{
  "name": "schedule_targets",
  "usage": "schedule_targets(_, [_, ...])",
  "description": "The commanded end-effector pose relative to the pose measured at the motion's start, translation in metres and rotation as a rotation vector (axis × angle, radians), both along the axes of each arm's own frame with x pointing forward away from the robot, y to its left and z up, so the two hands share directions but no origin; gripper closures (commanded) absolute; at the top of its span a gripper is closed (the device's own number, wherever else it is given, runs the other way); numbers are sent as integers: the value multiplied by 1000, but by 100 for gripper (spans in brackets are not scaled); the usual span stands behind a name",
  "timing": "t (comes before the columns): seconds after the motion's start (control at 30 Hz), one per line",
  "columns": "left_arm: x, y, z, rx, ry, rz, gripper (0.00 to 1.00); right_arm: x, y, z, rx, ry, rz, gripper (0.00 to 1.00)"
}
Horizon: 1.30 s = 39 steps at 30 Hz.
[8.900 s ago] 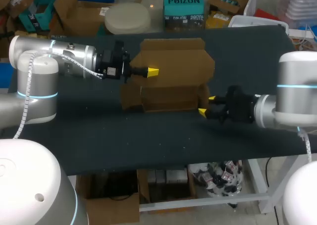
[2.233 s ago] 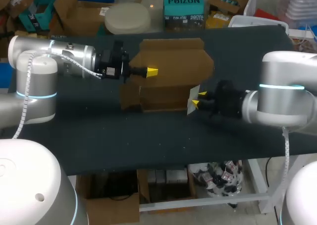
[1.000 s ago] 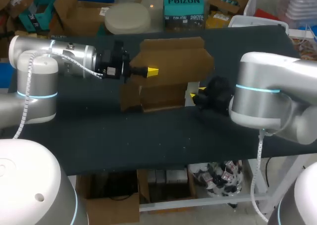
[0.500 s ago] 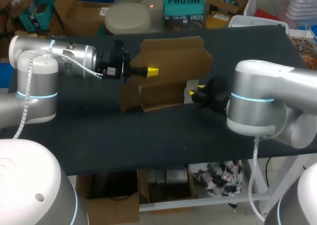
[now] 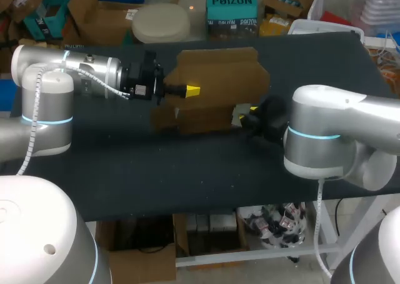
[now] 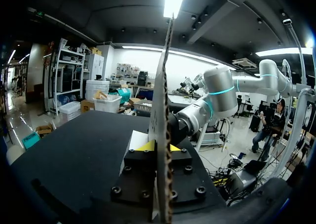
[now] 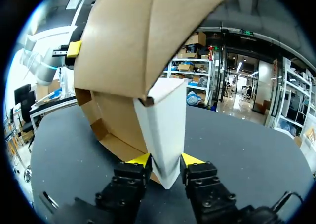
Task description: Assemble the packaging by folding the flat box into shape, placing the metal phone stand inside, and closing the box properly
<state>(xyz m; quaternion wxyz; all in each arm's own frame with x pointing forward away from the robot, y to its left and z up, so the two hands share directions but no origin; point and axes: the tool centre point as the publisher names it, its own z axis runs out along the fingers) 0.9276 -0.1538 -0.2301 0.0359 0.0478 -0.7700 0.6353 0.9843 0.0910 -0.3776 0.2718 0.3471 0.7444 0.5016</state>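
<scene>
Cardboard box (image 5: 215, 77) sits mid-surface (image 5: 187, 171), half-folded, its lid panel (image 6: 162, 91) standing upright. Left claw (image 5: 192, 91) is clamped on that lid panel, seen edge-on between its fingers. Right claw (image 5: 245, 114) pinches the pale end flap (image 7: 165, 125) at the box's right end.

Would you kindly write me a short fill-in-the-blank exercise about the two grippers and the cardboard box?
1. The left gripper is shut on a panel of the cardboard box, which its wrist view shows ____-on.
2. The right gripper is shut on the box's side ____.
3. Both grippers have ____ fingertips.
4. The table is ____.
Missing words: edge; flap; yellow; black.
</scene>
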Motion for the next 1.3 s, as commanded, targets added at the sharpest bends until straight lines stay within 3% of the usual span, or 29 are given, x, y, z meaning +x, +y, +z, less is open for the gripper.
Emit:
schedule_targets(0.03, [0,1,-3,0,1,-5,100,6,3,-5,20,-23,-13,65])
schedule_targets(0.3, [0,1,-3,0,1,-5,100,7,3,-3,37,-28,-29,65])
schedule_targets(0.63, [0,1,-3,0,1,-5,100,4,3,-3,68,-33,-74,76])
schedule_targets(0.97, [0,1,-3,0,1,-5,100,-1,2,-2,96,-40,-101,77])
schedule_targets(1.0, [0,1,-3,0,1,-5,100,-2,2,-2,98,-40,-102,84])
schedule_targets(1.03, [0,1,-3,0,1,-5,100,-2,2,-2,99,-41,-103,98])
schedule_targets(1.3, [0,1,-3,0,1,-5,100,-6,-1,2,109,-43,-100,100])
